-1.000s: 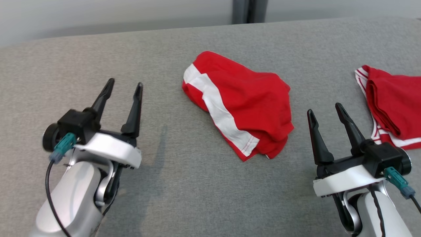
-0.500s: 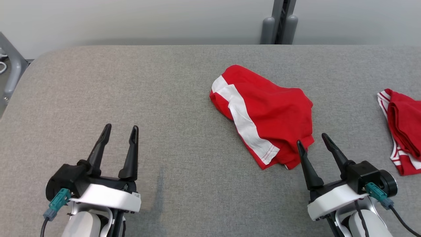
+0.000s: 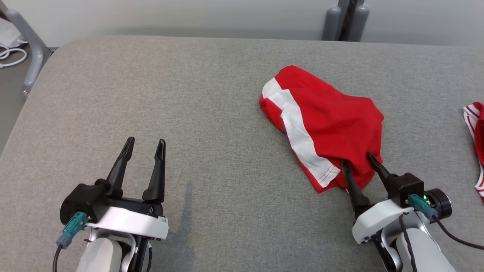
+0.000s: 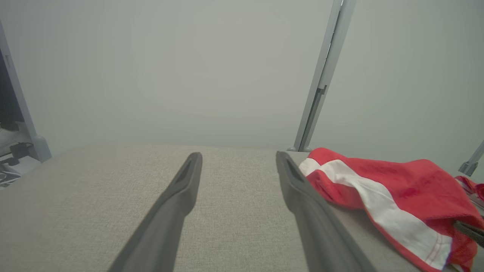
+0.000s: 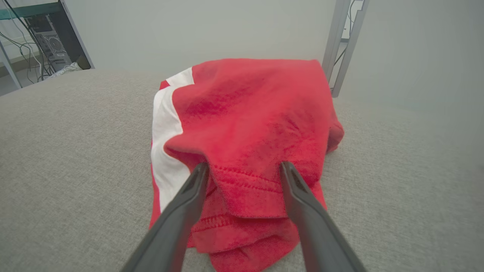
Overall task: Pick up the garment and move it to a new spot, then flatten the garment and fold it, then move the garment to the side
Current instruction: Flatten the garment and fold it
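The garment (image 3: 325,122) is a crumpled red piece with a broad white band, lying right of centre on the grey padded table; it also shows as the garment (image 5: 245,128) and the garment (image 4: 389,196). My right gripper (image 3: 357,158) stands open at its near hem, one finger on each side of a red fold, tips touching the cloth. In the right wrist view the right gripper (image 5: 244,168) straddles that hem fold (image 5: 245,189). My left gripper (image 3: 145,142) is open over bare table at the lower left, well apart from the garment, and it is the left gripper (image 4: 238,156) with nothing between its fingers.
A second red and white garment (image 3: 476,136) lies at the table's right edge. Grey metal posts (image 3: 346,19) stand behind the far edge, and a frame leg (image 3: 28,49) with white cables stands off the far-left corner. The table's rounded left edge (image 3: 22,109) is well clear of my left arm.
The head camera has turned, shifting the whole picture right. My right gripper has moved forward from short of the garment onto its near hem, now straddling a fold. The left gripper stays open over the table.
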You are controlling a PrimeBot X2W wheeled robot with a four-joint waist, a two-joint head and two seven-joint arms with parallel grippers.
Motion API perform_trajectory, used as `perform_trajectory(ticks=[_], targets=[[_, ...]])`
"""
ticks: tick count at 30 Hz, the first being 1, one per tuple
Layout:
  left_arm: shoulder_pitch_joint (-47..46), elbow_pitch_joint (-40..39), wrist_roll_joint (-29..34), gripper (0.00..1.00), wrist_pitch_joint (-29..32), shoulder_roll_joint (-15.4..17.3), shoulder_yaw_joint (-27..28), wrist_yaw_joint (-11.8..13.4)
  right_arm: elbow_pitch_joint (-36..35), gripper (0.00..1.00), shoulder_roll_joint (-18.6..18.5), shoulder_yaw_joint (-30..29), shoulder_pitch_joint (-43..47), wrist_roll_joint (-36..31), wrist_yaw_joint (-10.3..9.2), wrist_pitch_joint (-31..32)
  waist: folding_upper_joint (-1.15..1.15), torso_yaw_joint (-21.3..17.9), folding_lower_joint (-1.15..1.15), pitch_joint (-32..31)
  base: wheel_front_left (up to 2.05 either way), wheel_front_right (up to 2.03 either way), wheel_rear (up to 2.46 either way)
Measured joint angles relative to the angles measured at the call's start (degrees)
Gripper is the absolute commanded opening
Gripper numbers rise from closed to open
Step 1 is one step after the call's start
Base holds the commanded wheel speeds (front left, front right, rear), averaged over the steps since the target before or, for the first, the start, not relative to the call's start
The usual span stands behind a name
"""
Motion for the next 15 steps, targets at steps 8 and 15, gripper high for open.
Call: perform_trajectory(ticks=[8,15], targets=[[-0.24,0.96,0.54,1.00,0.00,-0.79,0.70,-0.48,0.49,0.00,0.15,0.77,-3.65,2.71,0.00,-0.34,0.00,1.39,0.00,-0.39,0.00,0.00,0.00],[-0.05,2.10,0.27,1.00,0.00,-1.07,-0.11,-0.68,-1.12,0.00,-1.77,7.81,-13.77,4.01,0.00,-0.42,0.00,1.90,0.00,-2.82,0.00,0.00,0.00]])
